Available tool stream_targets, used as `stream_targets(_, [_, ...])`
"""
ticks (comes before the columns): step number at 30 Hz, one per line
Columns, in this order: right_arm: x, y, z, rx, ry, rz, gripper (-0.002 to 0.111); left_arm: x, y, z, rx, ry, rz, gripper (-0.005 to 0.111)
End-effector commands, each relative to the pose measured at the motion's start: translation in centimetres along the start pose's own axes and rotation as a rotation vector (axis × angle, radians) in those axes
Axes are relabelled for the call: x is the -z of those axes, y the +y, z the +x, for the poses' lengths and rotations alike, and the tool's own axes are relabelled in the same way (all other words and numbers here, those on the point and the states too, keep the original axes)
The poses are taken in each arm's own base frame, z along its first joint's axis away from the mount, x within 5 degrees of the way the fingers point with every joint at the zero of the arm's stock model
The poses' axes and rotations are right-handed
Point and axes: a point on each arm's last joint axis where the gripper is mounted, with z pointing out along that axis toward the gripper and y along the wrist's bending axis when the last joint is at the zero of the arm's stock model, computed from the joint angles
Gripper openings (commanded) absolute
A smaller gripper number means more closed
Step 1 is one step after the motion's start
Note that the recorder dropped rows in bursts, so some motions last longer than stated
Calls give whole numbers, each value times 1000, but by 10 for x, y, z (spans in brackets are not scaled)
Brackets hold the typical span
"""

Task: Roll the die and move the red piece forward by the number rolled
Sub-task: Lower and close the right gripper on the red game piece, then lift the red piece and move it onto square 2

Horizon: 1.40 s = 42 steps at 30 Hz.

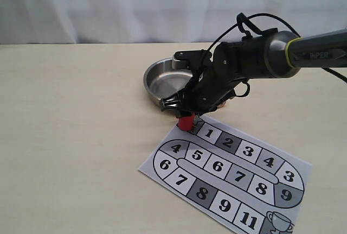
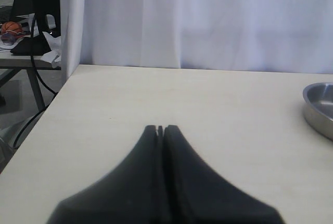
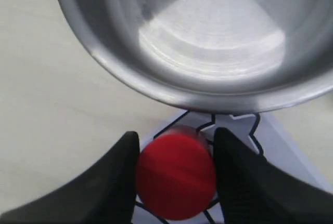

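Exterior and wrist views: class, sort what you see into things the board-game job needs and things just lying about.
Job: red piece, numbered board, right end effector gripping the piece, steel bowl (possibly for rolling).
Lying about: shut left end effector, side-table clutter. No die visible.

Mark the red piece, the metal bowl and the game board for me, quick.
red piece [image 3: 176, 177], right wrist view, middle of its round top face.
metal bowl [image 1: 165, 84], exterior view, bare inside floor.
game board [image 1: 217, 166], exterior view, inner square numbered 6.
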Motion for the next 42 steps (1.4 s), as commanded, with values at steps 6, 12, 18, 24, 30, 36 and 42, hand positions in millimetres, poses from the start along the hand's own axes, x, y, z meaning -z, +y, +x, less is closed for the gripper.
stream_targets(6, [10, 0, -3, 15, -10, 7, 4, 0, 0, 0, 4, -4, 0, 0])
stream_targets(12, [31, -1, -5, 84, 7, 39, 4, 0, 0, 0, 4, -4, 0, 0])
stream_targets(18, [46, -8, 0, 174, 82, 112, 4, 0, 0, 0, 4, -4, 0, 0])
stream_targets(24, [47, -11, 6, 191, 142, 138, 4, 0, 0, 0, 4, -4, 0, 0])
stream_targets(30, [38, -13, 12, 190, 88, 130, 4, 0, 0, 0, 4, -4, 0, 0])
stream_targets(36, [16, -17, 26, 174, 112, 129, 4, 0, 0, -1, 4, -12, 1, 0])
stream_targets(42, [12, -17, 26, 175, 102, 127, 4, 0, 0, 0, 4, -9, 1, 0])
